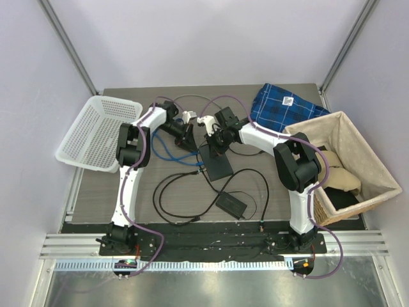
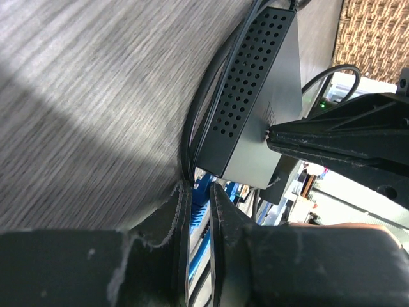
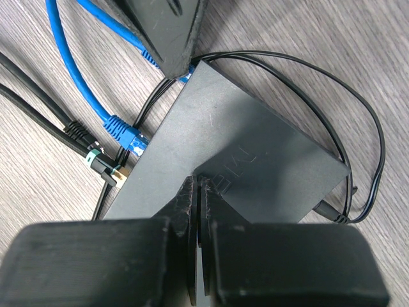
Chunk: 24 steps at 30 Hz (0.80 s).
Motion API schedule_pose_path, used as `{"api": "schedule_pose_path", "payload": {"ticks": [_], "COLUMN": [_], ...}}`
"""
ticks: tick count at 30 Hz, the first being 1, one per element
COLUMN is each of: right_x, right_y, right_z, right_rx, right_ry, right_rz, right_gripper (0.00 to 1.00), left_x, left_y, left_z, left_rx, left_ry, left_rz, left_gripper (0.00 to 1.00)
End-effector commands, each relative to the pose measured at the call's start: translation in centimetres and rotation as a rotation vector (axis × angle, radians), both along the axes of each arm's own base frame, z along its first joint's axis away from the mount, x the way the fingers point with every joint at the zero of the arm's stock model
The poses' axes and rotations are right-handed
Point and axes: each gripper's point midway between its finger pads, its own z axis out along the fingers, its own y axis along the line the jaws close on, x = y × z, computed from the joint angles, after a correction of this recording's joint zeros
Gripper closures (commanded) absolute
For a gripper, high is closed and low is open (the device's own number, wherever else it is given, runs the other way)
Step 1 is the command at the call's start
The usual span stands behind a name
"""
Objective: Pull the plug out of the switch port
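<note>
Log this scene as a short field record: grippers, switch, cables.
left gripper: closed around blue plug at the switch's edge
right gripper: shut, tips pressing on switch top
second blue plug: seated in the same edge
power brick: on the table, nearer the arm bases

A plugged-in blue Ethernet cable (image 3: 121, 128) and black cables (image 3: 75, 131) crowd the counter (image 3: 307, 32) left of the right fingers (image 3: 189, 211); a black cord (image 3: 332, 210) loops right. Ahead, the left fingers (image 3: 167, 32), pinching a blue plug (image 3: 184, 77), block the switch (image 3: 255, 147) corner. Far right, counter lies bare.
</note>
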Motion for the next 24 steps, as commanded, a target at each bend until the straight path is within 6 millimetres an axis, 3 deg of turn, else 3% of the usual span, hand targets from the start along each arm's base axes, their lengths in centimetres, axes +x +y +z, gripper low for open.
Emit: {"api": "schedule_pose_path", "payload": {"ticks": [1, 10, 19, 24], "right_x": [-2.8, -2.5, -2.6, -2.8], "right_y": [-2.3, -2.6, -2.9, -3.0], "right_z": [-6.1, -6.5, -6.4, -6.7], "right_rx": [-0.154, -0.178, -0.186, -0.191], "right_ry": [0.143, 0.126, 0.118, 0.128], "right_rz": [-0.026, -0.015, -0.012, -0.013], "right_gripper": [0.99, 0.99, 0.99, 0.99], "left_x": [-1.7, 1.1, -2.0, -1.4], "left_y": [-1.2, -0.4, -0.1, -0.3], "left_z": [-1.3, -0.9, -1.7, -0.1], "left_rx": [0.033, 0.02, -0.012, -0.057], "left_ry": [0.011, -0.062, 0.014, -0.033], "left_rz": [-0.031, -0.034, -0.044, -0.079], "left_gripper": [1.0, 1.0, 1.0, 1.0]}}
